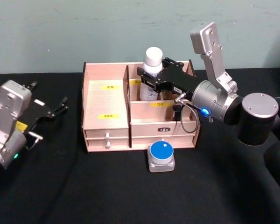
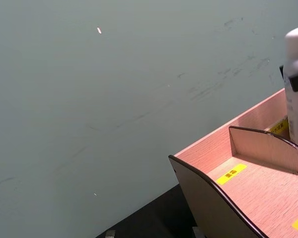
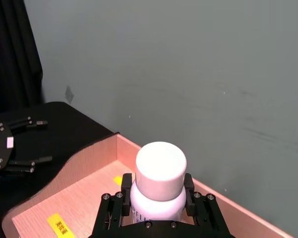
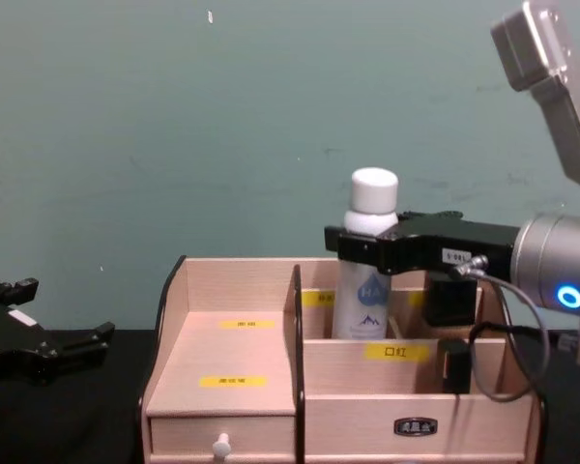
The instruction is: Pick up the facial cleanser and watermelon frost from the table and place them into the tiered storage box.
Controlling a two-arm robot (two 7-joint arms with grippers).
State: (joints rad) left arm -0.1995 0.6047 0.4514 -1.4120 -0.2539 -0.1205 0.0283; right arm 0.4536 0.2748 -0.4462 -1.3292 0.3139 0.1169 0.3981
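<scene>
My right pincer was clenched on the neck of the facial cleanser, upright in a rear compartment of the tiered storage box. Releasing before its base sat flat could tip it, I judged. The watermelon frost lay on the table before the box; my left pincer hung open aside.

Right arm: reached in from the right side of the tiered storage box, forearm roughly level over its rear right part, silver wrist link angled up behind.
Right hand: black, fingers clamped on the neck of the upright facial cleanser.
Left arm: parked to the left of the box, well apart.
Left hand: black, fingers spread, pointed toward the box.
</scene>
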